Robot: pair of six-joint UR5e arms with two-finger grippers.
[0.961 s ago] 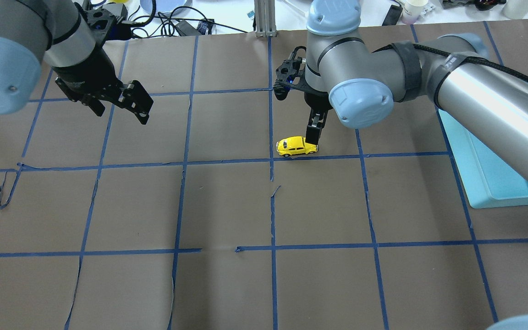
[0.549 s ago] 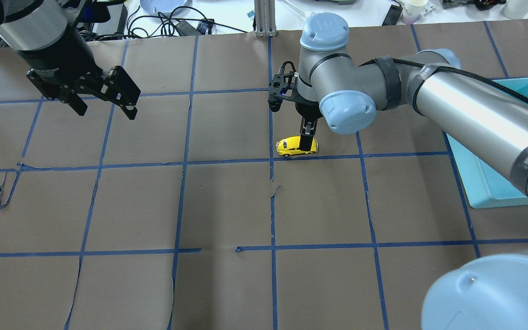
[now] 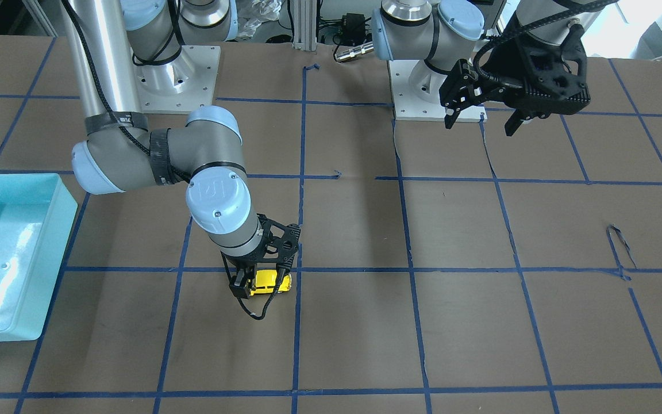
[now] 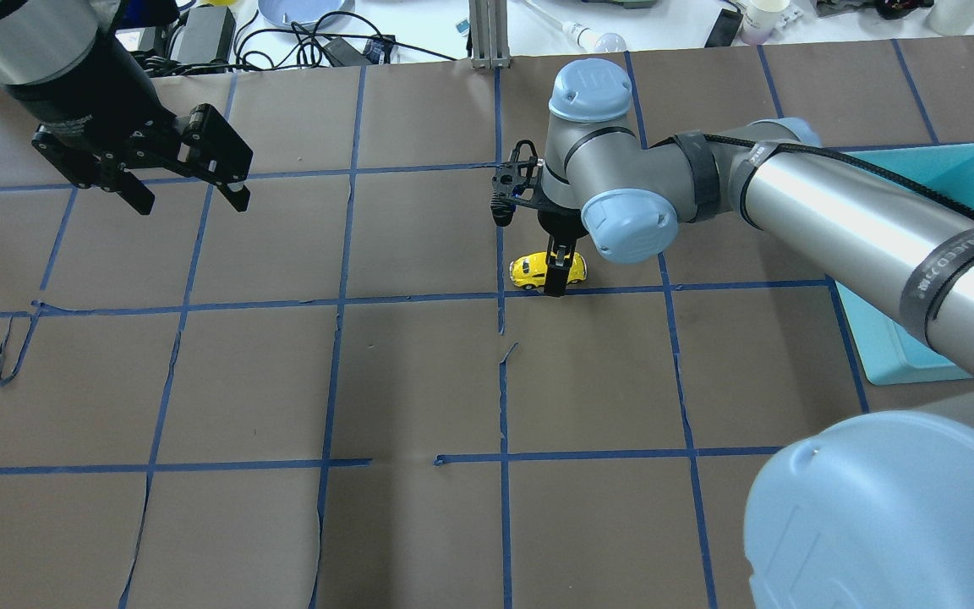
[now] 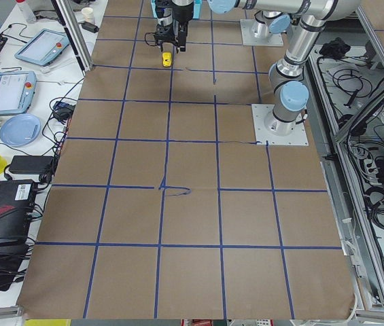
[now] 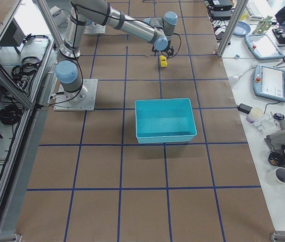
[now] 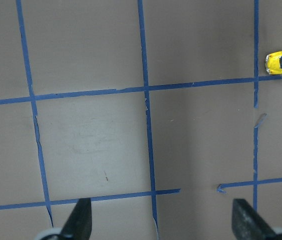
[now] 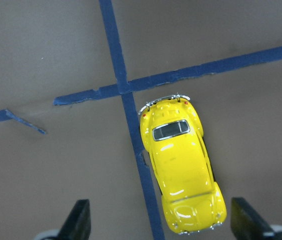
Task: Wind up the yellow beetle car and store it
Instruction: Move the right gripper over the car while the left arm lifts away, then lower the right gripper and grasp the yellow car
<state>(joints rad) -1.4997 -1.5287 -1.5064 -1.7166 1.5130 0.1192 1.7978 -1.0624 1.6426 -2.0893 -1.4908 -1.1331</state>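
In the front-facing view the yellow beetle car (image 3: 273, 283) is sitting on the worktop (image 3: 480, 322) beside a tape crossing (image 3: 298, 269), the right hand (image 3: 259, 286) pointing straight down over it. Overhead, the left hand (image 4: 193, 201) is hanging wide open, well apart. In the right wrist view the wide-spread fingers (image 8: 81, 220) are flanking one end of the car. It is looking light, stiff and glossy, probably slippery; gripping across its sides, low by the wheels, seems safest.
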